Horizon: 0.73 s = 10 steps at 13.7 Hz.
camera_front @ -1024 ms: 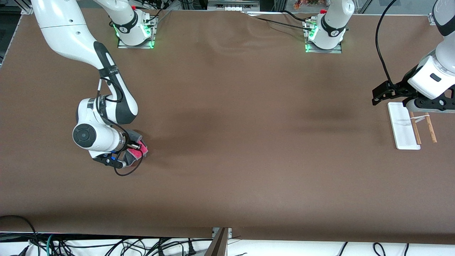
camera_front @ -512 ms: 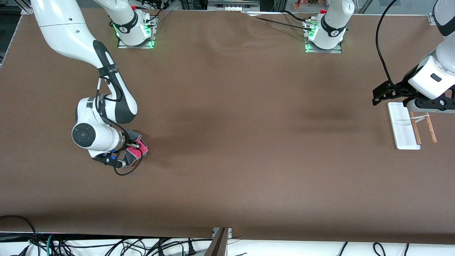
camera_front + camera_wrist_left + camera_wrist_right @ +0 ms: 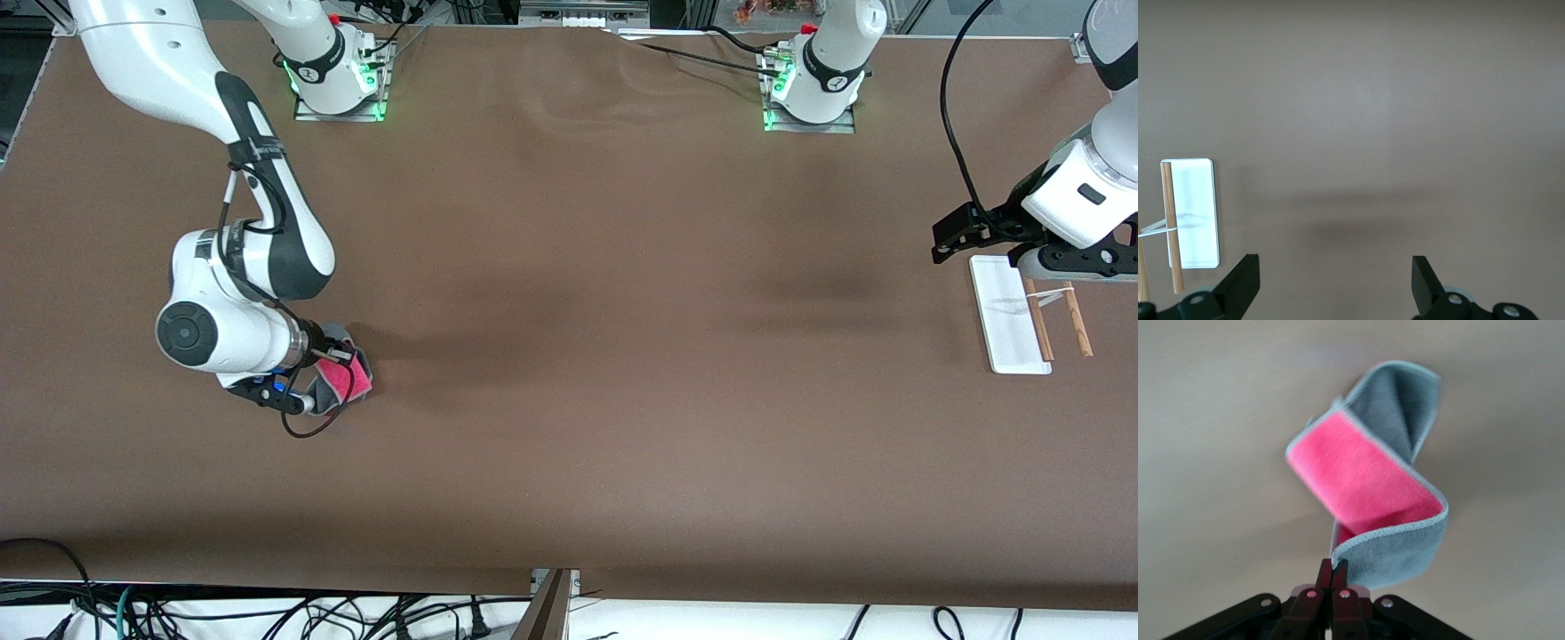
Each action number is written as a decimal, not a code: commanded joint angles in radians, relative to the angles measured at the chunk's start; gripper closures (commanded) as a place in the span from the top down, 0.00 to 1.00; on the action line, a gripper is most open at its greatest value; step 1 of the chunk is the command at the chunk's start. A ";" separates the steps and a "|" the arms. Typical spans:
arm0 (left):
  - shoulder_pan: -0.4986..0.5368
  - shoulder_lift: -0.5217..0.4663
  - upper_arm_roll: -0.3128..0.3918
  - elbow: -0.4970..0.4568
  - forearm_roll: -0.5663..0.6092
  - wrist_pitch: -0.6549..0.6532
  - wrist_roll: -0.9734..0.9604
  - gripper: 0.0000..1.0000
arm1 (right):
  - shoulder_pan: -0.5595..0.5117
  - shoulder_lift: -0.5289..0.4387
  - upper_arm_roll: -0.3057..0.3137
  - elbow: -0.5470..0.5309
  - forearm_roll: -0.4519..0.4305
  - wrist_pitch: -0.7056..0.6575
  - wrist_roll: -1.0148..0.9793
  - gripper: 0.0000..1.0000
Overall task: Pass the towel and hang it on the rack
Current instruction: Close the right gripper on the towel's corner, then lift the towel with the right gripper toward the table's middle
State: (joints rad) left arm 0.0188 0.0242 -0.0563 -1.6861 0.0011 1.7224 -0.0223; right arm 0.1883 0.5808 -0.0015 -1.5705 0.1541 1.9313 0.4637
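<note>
Pink-red and dark grey soft cloth towel (image 3: 1371, 487), edged in pale stitching, hanging folded from the right tool (image 3: 1331, 583), fingers pressed together on one grey edge. Compared with a second ago, wrist sitting farther toward the right arm's end of the bench (image 3: 569, 356) and more of the pink face showing in the front view (image 3: 338, 373): lifting off the brown bench covering apparently under way, with the towel's lower fold possibly touching still, hard to tell. Meaning for the task: pick-up looking secured, the pass to the other arm not yet begun.

Draping in a loose S-curve in the right wrist view, plush nap on both faces, limp enough to swing and slip if carried fast; pinching at only one edge leaving most of the cloth free.

Standing well apart, at the left arm's end of the bench, small rack (image 3: 1013, 311) with a flat white rectangular base and two thin parallel light-brown wooden rods (image 3: 1171, 227), smooth and narrow, a thin white strip between them. Waiting over the bench just beside that rack, left tool (image 3: 1331, 283) with its dark fingers spread wide apart, holding nothing. Crossing the whole matte brown bench still needed before any handover.
</note>
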 commanded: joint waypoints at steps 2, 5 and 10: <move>0.015 0.005 -0.014 0.011 -0.009 -0.009 0.002 1.00 | 0.013 -0.007 0.021 0.125 0.166 -0.147 0.107 0.00; 0.015 0.005 -0.014 0.012 -0.010 -0.009 0.004 1.00 | 0.020 -0.006 0.086 0.214 0.252 -0.213 0.289 0.00; 0.015 0.005 -0.014 0.012 -0.015 -0.009 0.004 1.00 | 0.020 0.001 0.228 0.299 0.456 -0.195 0.654 0.00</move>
State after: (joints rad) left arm 0.0200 0.0242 -0.0576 -1.6861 0.0011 1.7224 -0.0223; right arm 0.2163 0.5701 0.1818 -1.3123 0.5394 1.7419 0.9960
